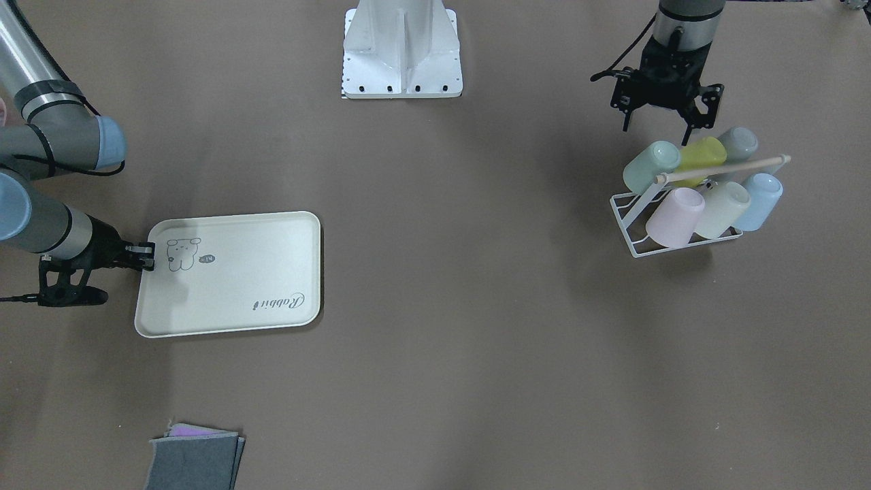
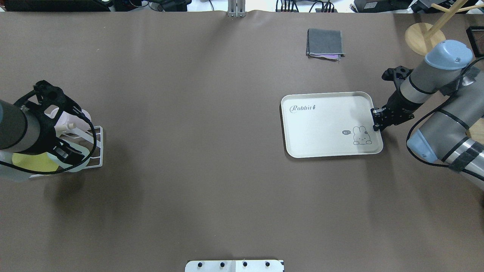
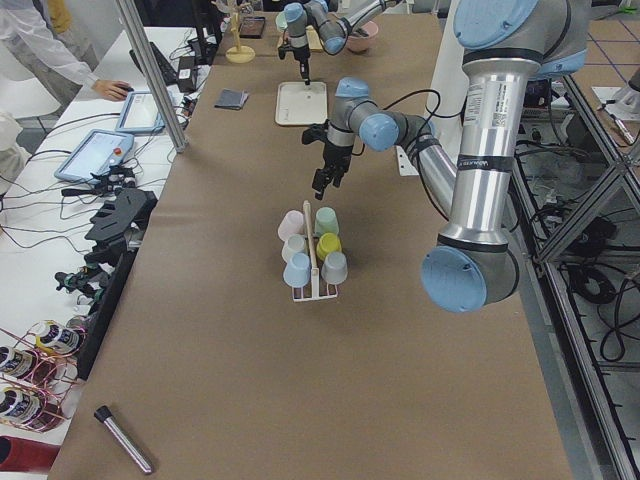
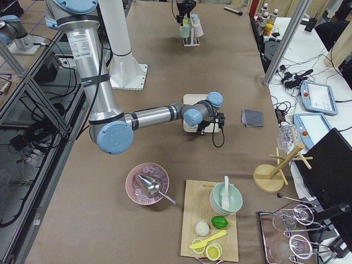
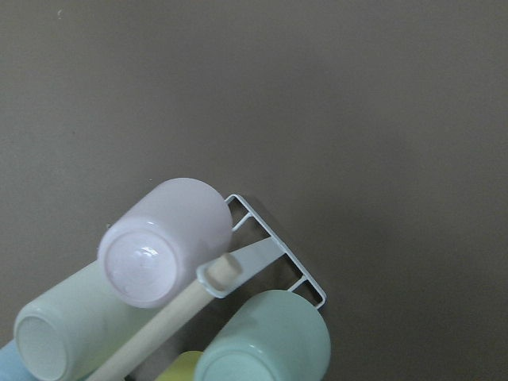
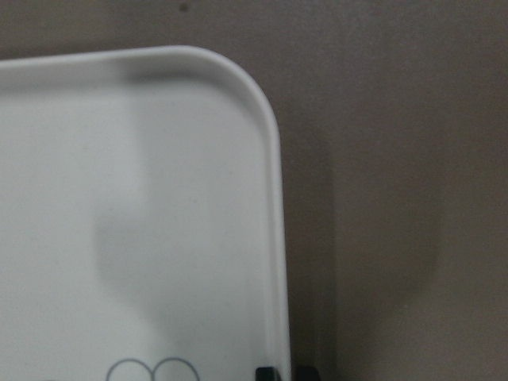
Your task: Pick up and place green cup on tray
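The pale mint-green cup (image 1: 651, 167) lies tilted on a white wire rack (image 1: 622, 211), at the rack's end toward the table's middle. It also shows in the left wrist view (image 5: 266, 337). My left gripper (image 1: 656, 131) hangs open and empty just above and behind the rack, close to that cup. The cream tray (image 1: 231, 272) lies flat on the table far from the rack, and nothing is on it. My right gripper (image 1: 146, 257) is at the tray's short edge by the bear drawing. Its fingertips (image 6: 266, 371) are closing on the rim (image 6: 278, 238).
The rack also holds pink (image 1: 675, 216), cream (image 1: 722, 209), blue (image 1: 760, 201), yellow-green (image 1: 702, 158) and grey-green (image 1: 738, 144) cups under a wooden handle (image 1: 721, 169). A folded grey cloth (image 1: 194, 463) lies at the table's far edge. The robot's base (image 1: 401, 51) stands between the arms.
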